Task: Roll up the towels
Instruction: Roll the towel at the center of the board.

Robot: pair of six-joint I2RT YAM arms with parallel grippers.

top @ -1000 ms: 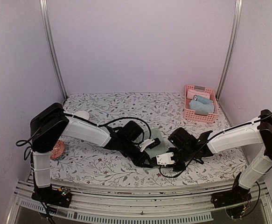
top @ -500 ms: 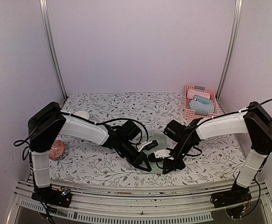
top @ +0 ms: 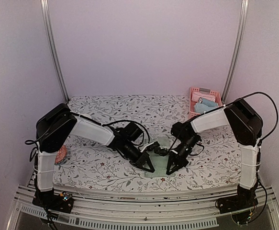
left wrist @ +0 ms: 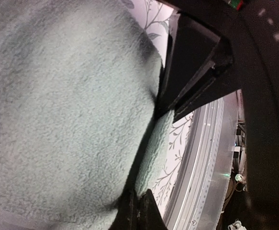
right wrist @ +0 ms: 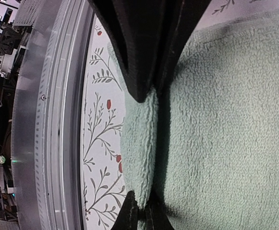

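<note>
Both hands have stayed almost in place over the last second. Their tips now sit close together at the lower centre of the overhead frame, and the right elbow has risen high at the right.

The left hand and right hand point down at the near edge of the sage-green towel. It lies on the floral tabletop between them.

In the left wrist view, the left hand is clenched on a fold of the towel. Terry pile fills the left of that frame, and a ridge of cloth runs between the two dark fingers.

In the right wrist view, the right hand is likewise clamped on the towel. A narrow roll of the hem is pinched between its fingers, just beside the tabletop's metal rail at the left of the frame. The hem seems raised a little off the tabletop, though these close views leave that unsure.

The light blue towel lies rolled in the pink basket at the upper right of the tabletop, well apart from both hands.
</note>
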